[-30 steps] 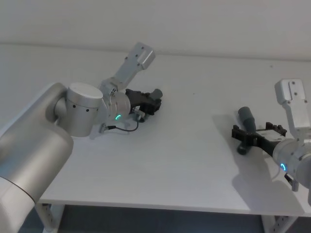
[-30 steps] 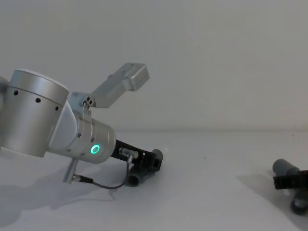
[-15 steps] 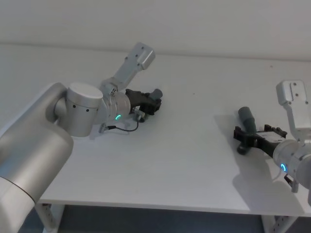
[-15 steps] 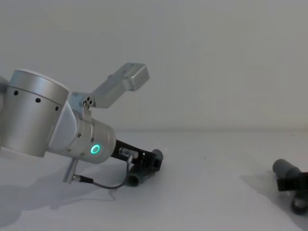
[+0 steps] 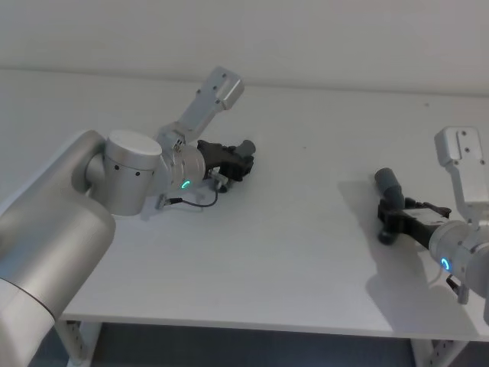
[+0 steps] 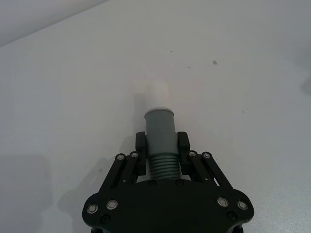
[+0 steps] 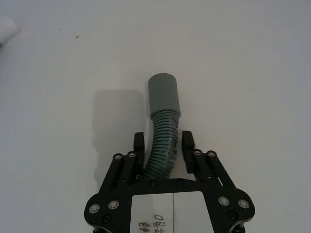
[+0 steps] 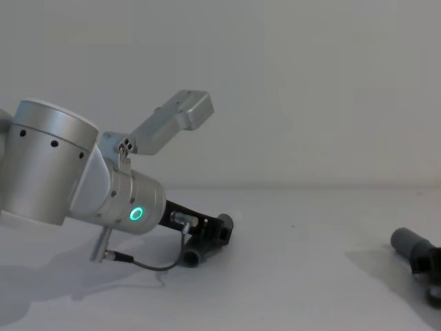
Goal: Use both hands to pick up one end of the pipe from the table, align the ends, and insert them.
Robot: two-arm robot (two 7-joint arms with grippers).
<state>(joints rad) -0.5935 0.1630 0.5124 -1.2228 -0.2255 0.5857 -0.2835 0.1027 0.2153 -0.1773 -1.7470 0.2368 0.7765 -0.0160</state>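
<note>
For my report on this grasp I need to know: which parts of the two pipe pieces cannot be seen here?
- Left wrist view: rear end of the left pipe piece, hidden under the body of the left gripper.
- Right wrist view: rear end of the right pipe piece, hidden under the body of the right gripper.
- Chest view: lower part of the right pipe piece, cut off by the right edge.

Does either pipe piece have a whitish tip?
No. The left piece, clamped in the left gripper, ends in a grey cuff. The right piece, at the right gripper, ends in a grey cuff too.
</note>
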